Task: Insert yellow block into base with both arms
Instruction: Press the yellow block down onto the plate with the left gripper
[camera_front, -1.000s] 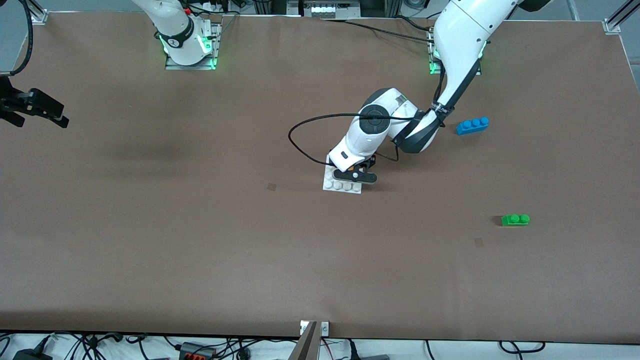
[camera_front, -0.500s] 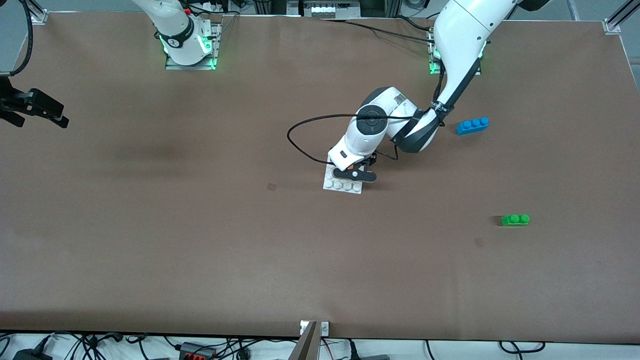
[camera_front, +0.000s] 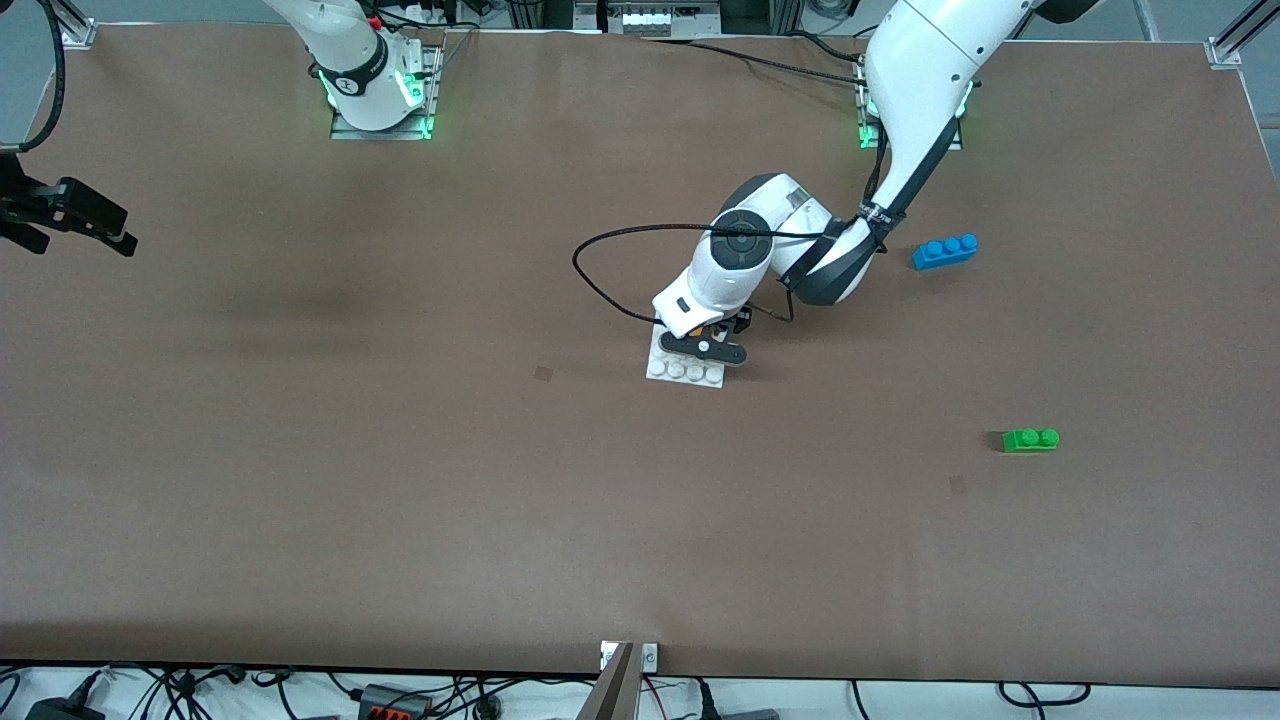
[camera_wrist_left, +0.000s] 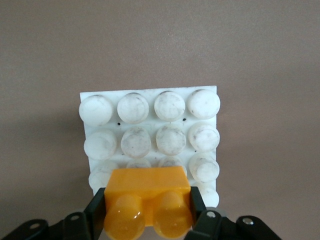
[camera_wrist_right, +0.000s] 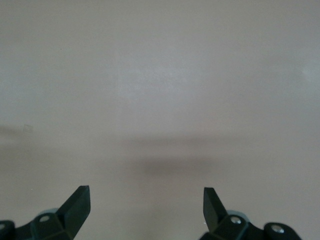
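Note:
My left gripper (camera_front: 712, 340) is shut on the yellow block (camera_wrist_left: 148, 200), a small orange-yellow brick with two round studs. It holds the block low over the white base (camera_wrist_left: 150, 135), a square plate with a 4x4 grid of studs, at the base's edge toward the arms' bases. In the front view the base (camera_front: 683, 369) lies mid-table and the left hand covers most of it; the block shows only as an orange sliver. My right gripper (camera_front: 95, 225) is open and empty over the right arm's end of the table; in its wrist view (camera_wrist_right: 146, 200) only bare table shows.
A blue three-stud brick (camera_front: 944, 250) lies toward the left arm's end of the table. A green two-stud brick (camera_front: 1030, 439) lies nearer the front camera than the blue one. A black cable (camera_front: 610, 270) loops from the left wrist.
The left hand with the yellow block has shifted slightly toward the right arm's end, over the base. The right arm has not moved.

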